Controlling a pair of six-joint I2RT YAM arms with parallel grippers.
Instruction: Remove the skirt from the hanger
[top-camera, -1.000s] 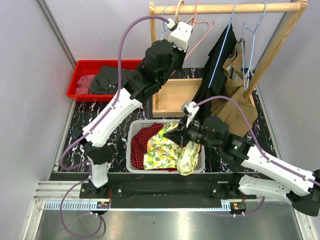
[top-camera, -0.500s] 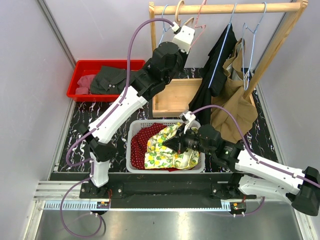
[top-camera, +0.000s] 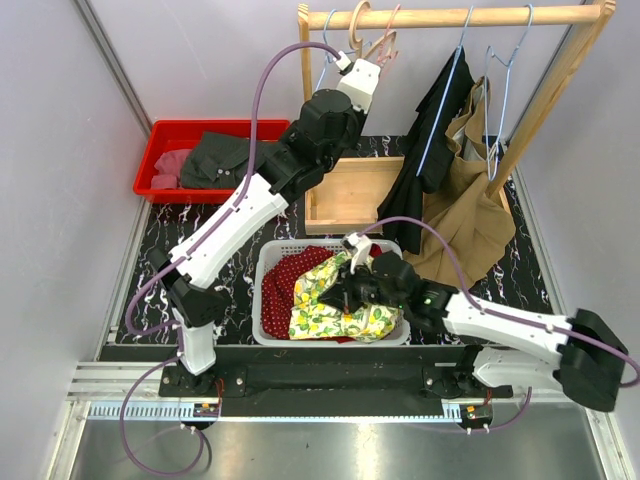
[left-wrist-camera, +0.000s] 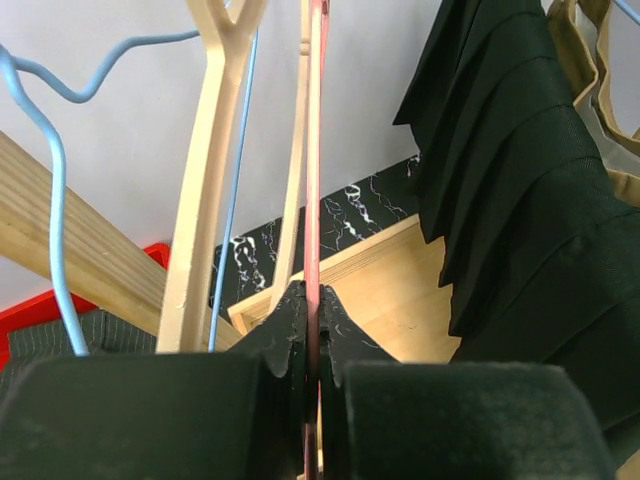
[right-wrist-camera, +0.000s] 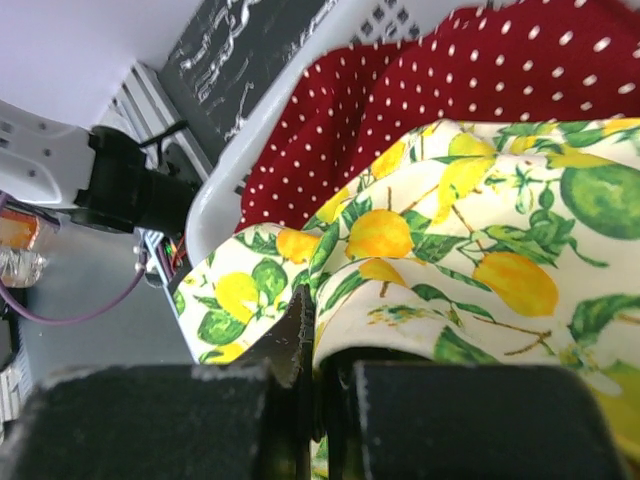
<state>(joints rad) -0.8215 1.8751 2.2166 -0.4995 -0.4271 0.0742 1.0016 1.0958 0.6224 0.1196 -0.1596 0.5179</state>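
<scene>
Left gripper pinched shut on the thin pink hanger, up at the left end of the wooden rail (a cream hanger and a blue wire hanger hang just beside it). Right gripper closed on a fold of the lemon-print skirt. Skirt is off the hanger and lies in the white basket at the near edge of the table, over a red polka-dot cloth.
</scene>
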